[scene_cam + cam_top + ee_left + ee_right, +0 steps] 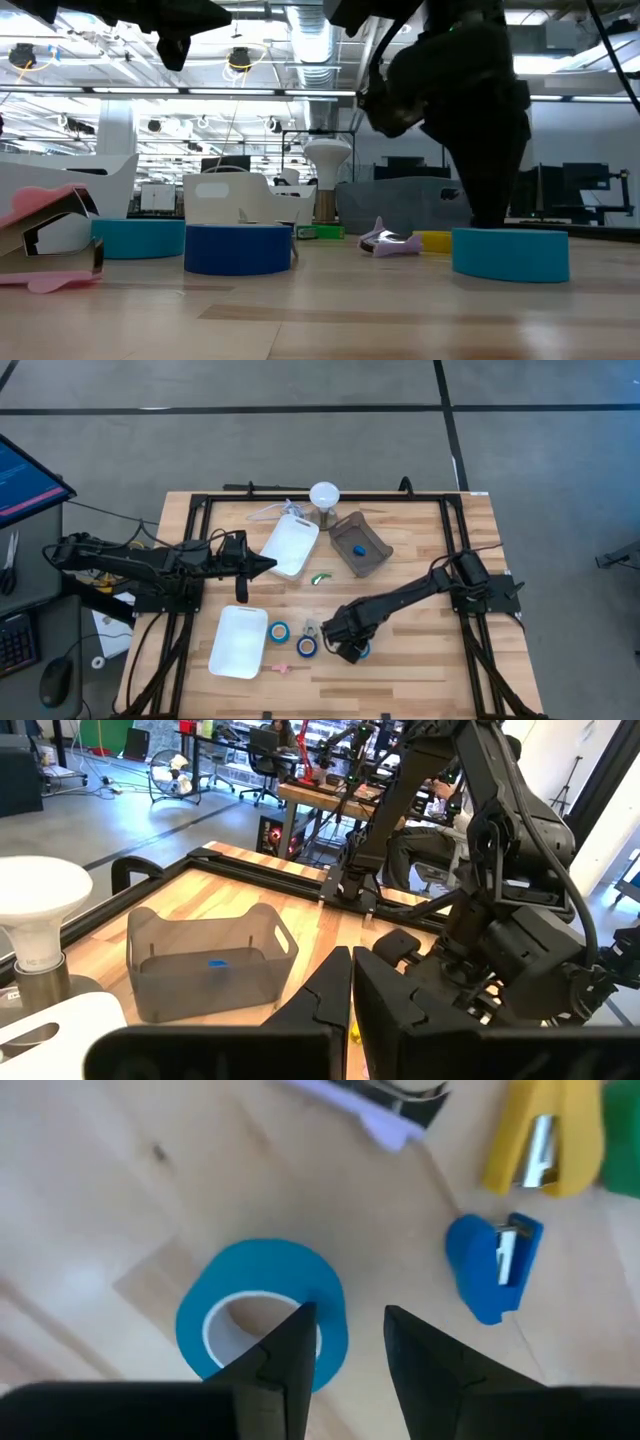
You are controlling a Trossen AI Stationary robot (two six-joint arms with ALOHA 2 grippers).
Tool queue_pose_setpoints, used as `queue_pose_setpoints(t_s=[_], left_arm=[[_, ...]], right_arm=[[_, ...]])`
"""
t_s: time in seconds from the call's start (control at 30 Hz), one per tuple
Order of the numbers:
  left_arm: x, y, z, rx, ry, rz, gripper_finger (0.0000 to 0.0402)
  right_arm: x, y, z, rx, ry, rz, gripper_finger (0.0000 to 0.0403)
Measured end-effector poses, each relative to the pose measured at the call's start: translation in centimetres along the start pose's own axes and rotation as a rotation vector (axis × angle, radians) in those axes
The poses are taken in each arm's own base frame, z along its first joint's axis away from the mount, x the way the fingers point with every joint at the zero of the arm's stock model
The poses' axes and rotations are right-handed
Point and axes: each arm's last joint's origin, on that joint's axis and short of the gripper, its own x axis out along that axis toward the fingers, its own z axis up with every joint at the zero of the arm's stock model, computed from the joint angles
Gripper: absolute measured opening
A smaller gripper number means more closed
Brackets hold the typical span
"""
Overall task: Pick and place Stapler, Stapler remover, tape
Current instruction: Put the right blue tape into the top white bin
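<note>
My right gripper (345, 1320) points down over a blue roll of tape (262, 1320) lying flat on the wood near the front middle (360, 653). It is open. Two more blue tape rolls (279, 631) (306, 648) lie to its left. A yellow stapler (545, 1135), a small blue stapler-like piece (490, 1265) and a purple piece with metal jaws (390, 1110) lie close by. My left gripper (270, 565) hovers shut above the table's left middle, holding nothing. My right gripper is over the tape roll, with the roll flat on the table. A strip of wood shows between the wall and one finger (430, 1360). Whether the other finger touches the wall I cannot tell.
Two white trays sit at the back middle (290, 547) and front left (238, 642). A grey bin (360, 544) holds a blue object. A white lamp-like disc (324, 493) stands at the back. A green piece (320, 577) and a pink piece (280, 668) lie loose.
</note>
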Motion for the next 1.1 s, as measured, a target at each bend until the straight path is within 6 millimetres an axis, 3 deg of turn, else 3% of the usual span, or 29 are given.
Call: queue_pose_setpoints(t_s=[0.4, 1.1], left_arm=[[0.0, 0.0, 0.0, 0.001, 0.0, 0.0, 0.0008], [0.0, 0.0, 0.0, 0.0, 0.0, 0.001, 0.0008]], right_arm=[[-2.0, -0.2, -0.5, -0.074, 0.005, 0.078, 0.0114], [-1.6, 0.0, -0.7, -0.199, -0.006, 0.074, 0.0114]])
